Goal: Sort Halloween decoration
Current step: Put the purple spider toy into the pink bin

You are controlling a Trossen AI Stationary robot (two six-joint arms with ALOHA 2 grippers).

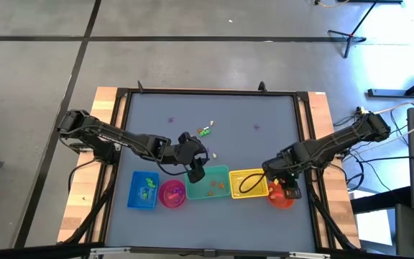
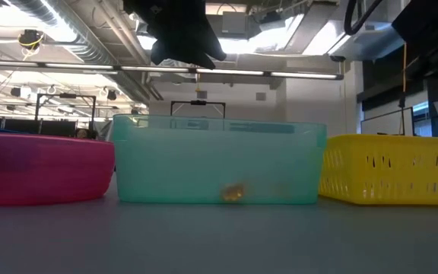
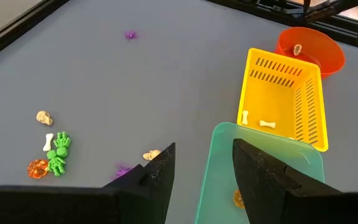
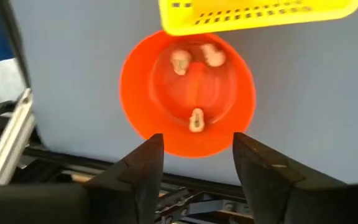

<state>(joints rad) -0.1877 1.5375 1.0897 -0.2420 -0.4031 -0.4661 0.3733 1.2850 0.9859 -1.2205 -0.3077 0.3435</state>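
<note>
- High view is showing the left gripper (image 1: 195,170) hanging right over the far edge of the teal bin (image 1: 208,183), while the right gripper (image 1: 287,183) is sitting over the orange bowl (image 1: 282,198) at the end of the row.
- Right wrist view: right gripper's fingers (image 4: 143,167) are standing spread apart with nothing between them, hovering directly above the orange bowl (image 4: 188,93). Three pale trinkets (image 4: 196,119) are lying inside that bowl, straight below the gap.
- Left wrist view: left gripper's fingers (image 3: 160,171) are also standing apart and not pinching anything. Teal bin (image 3: 263,168) is sitting just below them with an orange trinket (image 3: 238,198) in it.
- Loose decorations are lying on the table (image 3: 166,81) off to the side of the left gripper: a green skeleton (image 3: 58,154), an orange piece (image 3: 37,168), a white bone (image 3: 48,142), a couple of pale skulls (image 3: 43,117), and purple spiders (image 3: 130,35), one near, one well away.
- Yellow basket (image 3: 284,99) is holding two white bones (image 3: 267,124), right beside the teal bin.
- Low view is just showing the pink bowl (image 2: 40,169), teal bin and yellow basket in a row.
</note>
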